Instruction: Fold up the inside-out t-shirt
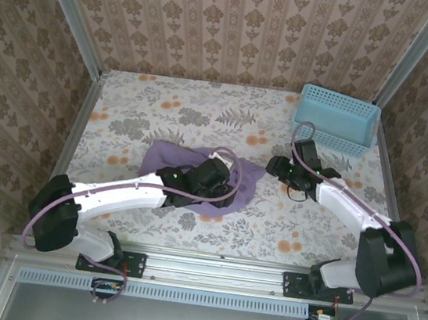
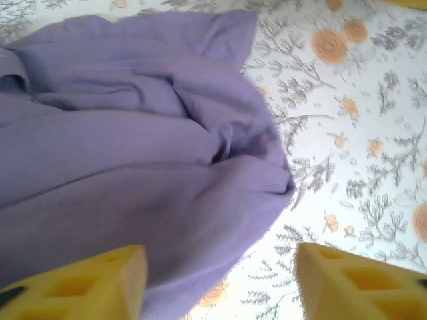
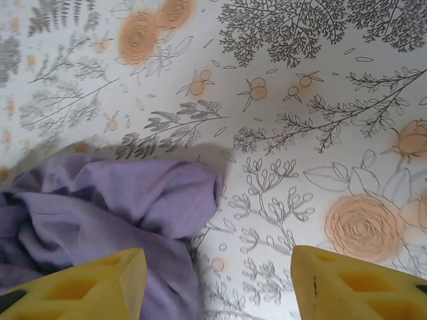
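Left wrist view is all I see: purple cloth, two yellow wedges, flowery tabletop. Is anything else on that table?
Observer: Yes, a light blue plastic lattice basket stands at the far right corner of the floral table.
Operator: Where is the other arm?
Observer: The right tool hangs open at the right edge of the lavender-purple cloth t-shirt.
Operator: Is the shirt laid flat?
Observer: No; from above it is a bunched heap mid-table.

Bright, even, diffuse light — soft shadow behind the t-shirt (image 3: 120, 200) in the right wrist view; left wrist view hazy, fingertips (image 2: 87, 283) blurred; overhead sharper.
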Controlling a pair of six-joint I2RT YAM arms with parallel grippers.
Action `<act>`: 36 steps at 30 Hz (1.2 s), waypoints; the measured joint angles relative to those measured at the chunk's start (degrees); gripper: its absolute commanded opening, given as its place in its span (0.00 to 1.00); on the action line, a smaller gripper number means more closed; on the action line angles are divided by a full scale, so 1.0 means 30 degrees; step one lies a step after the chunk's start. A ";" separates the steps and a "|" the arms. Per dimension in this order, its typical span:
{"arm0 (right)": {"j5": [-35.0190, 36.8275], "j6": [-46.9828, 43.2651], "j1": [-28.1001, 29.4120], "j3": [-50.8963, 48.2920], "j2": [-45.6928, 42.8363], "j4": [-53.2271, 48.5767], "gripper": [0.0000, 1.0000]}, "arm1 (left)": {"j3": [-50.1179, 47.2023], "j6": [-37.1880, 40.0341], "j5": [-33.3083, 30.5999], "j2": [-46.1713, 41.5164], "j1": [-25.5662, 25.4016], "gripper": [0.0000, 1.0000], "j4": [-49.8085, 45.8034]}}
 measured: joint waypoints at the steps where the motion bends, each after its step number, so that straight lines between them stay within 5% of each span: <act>1: -0.0015 0.0029 0.0211 -0.0131 -0.0517 0.0015 0.66 | -0.0175 -0.0022 0.0015 -0.0393 0.0124 0.72 0.0036; 7: 0.0015 0.0153 0.2761 -0.0168 -0.0656 0.0699 0.70 | -0.0197 -0.0284 0.0146 -0.2382 0.4634 0.87 -0.0532; 15: 0.0874 0.0466 0.4656 0.0321 0.3126 0.1086 0.64 | 0.2142 -0.0277 0.0860 0.2958 0.6870 0.85 -0.2302; 17: 0.0991 0.0459 0.4670 0.0627 0.4175 0.1078 0.62 | 0.3075 -0.0262 0.1107 0.4415 0.6885 0.80 -0.2667; 20: 0.1086 0.0401 0.4779 0.1355 0.5384 0.1086 0.52 | 0.4335 -0.0124 0.1413 0.6193 0.6914 0.55 -0.2834; 25: 0.1282 -0.0087 0.4874 0.3038 0.6623 0.1064 0.11 | 0.4648 -0.0066 0.2229 0.7220 0.7366 0.01 -0.2914; 27: 0.1392 -0.0364 0.4852 0.3759 0.6768 0.0918 0.01 | 0.4648 0.0197 0.2543 0.7096 0.7737 0.00 -0.2929; 30: 0.1581 -0.0918 0.4728 0.5107 0.6732 0.0444 0.00 | 0.4656 0.0364 0.2718 0.6084 0.8633 0.00 -0.3271; 36: 0.2455 -0.1581 0.4386 0.6404 0.3854 -0.0109 0.00 | 0.4692 0.1246 0.1931 -0.0758 1.0251 0.00 -0.3308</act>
